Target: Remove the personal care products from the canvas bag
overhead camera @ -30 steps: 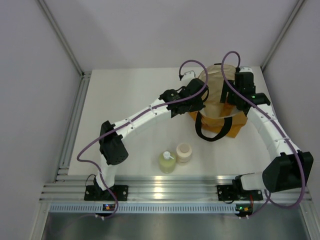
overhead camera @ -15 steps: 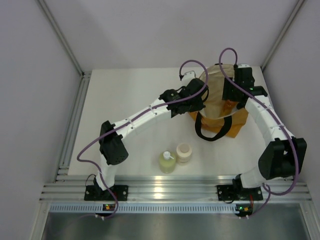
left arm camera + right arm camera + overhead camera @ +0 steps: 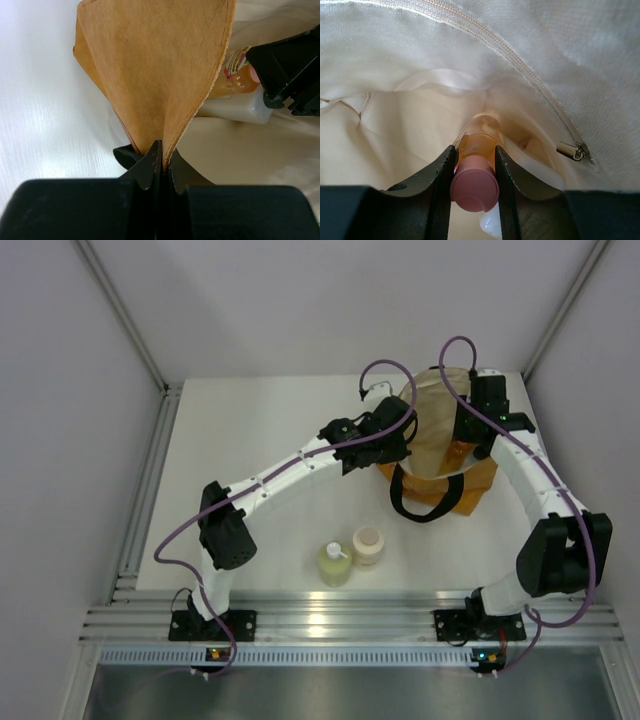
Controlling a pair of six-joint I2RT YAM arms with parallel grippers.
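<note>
A mustard-tan canvas tote bag (image 3: 482,483) with black strap handles is sitting at the far right of the white table (image 3: 270,430). The left gripper (image 3: 396,448) is meeting its left rim, while the right gripper (image 3: 460,445) is reaching down into its open mouth. Nearer the arm bases, a yellow-green bottle with white pump (image 3: 334,566) and a cream round jar (image 3: 368,546) are standing just beside each other.

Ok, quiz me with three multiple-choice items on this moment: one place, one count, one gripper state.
1. The orange bottle is: A on the table; B inside the canvas bag; C in the left gripper.
2. Products standing on the table: A two; B three; C four.
3. The left gripper is: A open; B shut on nothing; C shut on the bag's edge.
B: the right gripper holds it, with lining all round.
A: only the pump bottle and cream jar stand there.
C: it pinches tan canvas.
</note>
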